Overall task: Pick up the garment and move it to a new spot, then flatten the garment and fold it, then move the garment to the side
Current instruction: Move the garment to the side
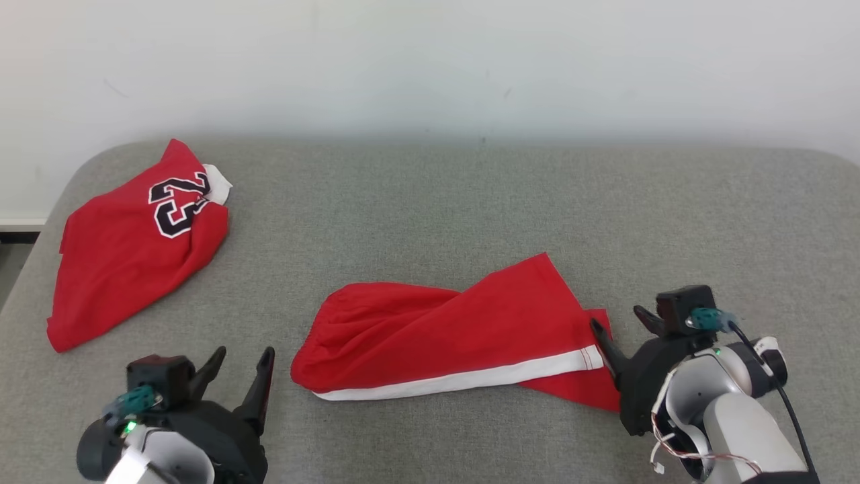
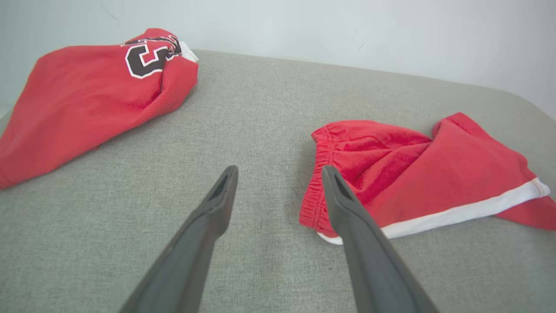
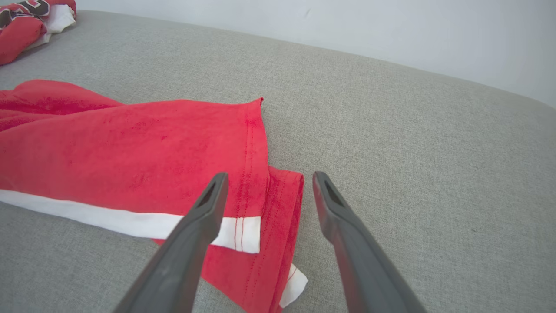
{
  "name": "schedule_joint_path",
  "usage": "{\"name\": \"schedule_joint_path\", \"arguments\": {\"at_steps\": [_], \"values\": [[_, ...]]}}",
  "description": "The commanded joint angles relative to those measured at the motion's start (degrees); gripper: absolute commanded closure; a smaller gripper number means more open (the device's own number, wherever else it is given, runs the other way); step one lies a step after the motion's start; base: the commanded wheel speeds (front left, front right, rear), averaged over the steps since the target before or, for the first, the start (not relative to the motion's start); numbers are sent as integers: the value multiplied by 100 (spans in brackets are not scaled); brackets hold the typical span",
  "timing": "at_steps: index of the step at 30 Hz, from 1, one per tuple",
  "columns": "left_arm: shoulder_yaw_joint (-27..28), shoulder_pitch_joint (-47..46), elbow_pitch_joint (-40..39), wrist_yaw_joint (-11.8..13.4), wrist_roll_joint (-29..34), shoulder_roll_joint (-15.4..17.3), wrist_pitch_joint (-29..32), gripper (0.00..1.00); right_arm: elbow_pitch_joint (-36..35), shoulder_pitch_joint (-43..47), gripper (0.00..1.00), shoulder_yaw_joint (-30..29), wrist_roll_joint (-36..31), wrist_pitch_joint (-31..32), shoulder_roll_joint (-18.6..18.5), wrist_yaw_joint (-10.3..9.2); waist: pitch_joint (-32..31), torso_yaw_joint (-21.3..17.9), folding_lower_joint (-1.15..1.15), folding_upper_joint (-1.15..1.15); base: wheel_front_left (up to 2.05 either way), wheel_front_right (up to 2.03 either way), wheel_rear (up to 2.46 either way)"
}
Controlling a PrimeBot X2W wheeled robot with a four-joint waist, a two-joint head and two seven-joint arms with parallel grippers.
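The garment (image 1: pixel 457 336), red shorts with a white side stripe, lies crumpled and half folded on the grey padded surface (image 1: pixel 437 202), near the front middle. My left gripper (image 1: pixel 243 355) stands open just left of its elastic waistband, holding nothing. In the left wrist view the waistband (image 2: pixel 319 182) sits right beside my left gripper (image 2: pixel 280 170). My right gripper (image 1: pixel 616 317) is open at the leg hem on the shorts' right end. In the right wrist view my right gripper (image 3: pixel 270 175) hovers over the hem of the garment (image 3: pixel 130 152), gripping nothing.
A second red piece, a jersey with a black number (image 1: pixel 127 255), lies bunched at the far left of the surface, also seen as the jersey (image 2: pixel 87 95) in the left wrist view. A white wall (image 1: pixel 430 60) rises behind the surface's back edge.
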Motion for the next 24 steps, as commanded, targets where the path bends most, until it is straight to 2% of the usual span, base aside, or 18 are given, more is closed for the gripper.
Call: {"name": "schedule_joint_path", "arguments": {"at_steps": [1, 6, 10, 14, 20, 24], "values": [[59, 102, -46, 36, -28, 24, -91, 0, -49, 95, 0, -43, -34, -66, 15, -10, -33, 26, 0, 0, 0, 0, 0], [293, 355, -370, 166, 60, -65, -991, 0, -352, 390, 0, -280, -62, -542, 56, -10, -92, 53, 0, 0, 0, 0, 0], [461, 518, -614, 175, 144, -167, -1409, 0, -490, 606, 0, -397, -2, -1046, 113, -10, -135, 69, 0, 0, 0, 0, 0], [865, 736, -992, 204, 362, -341, -1501, 0, -586, 831, 0, -458, 26, -1711, 125, -10, -156, 48, 0, 0, 0, 0, 0], [1332, 1207, -1343, -63, 890, -572, -1505, 0, -628, 1122, 0, -486, 115, -2648, 132, -10, -187, 41, 0, 0, 0, 0, 0], [1595, 1461, -1386, -139, 1214, -759, -1506, 0, -654, 1282, 0, -473, 188, -2904, 134, -10, -200, 18, 0, 0, 0, 0, 0]]}}
